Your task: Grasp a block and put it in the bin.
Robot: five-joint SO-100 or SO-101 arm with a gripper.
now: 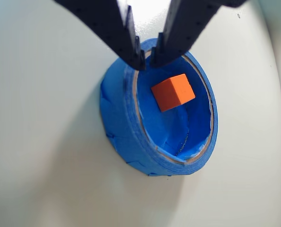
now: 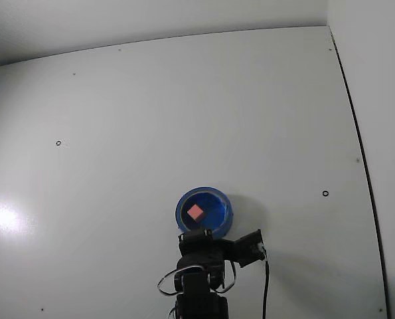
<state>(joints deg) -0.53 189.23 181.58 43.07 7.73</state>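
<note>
The block (image 1: 172,91) is a small orange cube lying loose on the floor of the bin (image 1: 119,118), a round blue container with a thick rim. In the fixed view the block (image 2: 196,212) looks pink-salmon and sits left of centre inside the bin (image 2: 220,216). In the wrist view my gripper (image 1: 149,59) hangs over the bin's far rim, its dark fingers drawn together to a narrow slit with nothing between them. It is clear of the block. From the fixed camera, the gripper (image 2: 198,233) is at the bin's near edge.
The bin stands on a plain white table (image 2: 184,119) with a few small dark screw holes. The arm's base and cables (image 2: 200,286) sit at the bottom centre of the fixed view. A wall edge runs down the right side.
</note>
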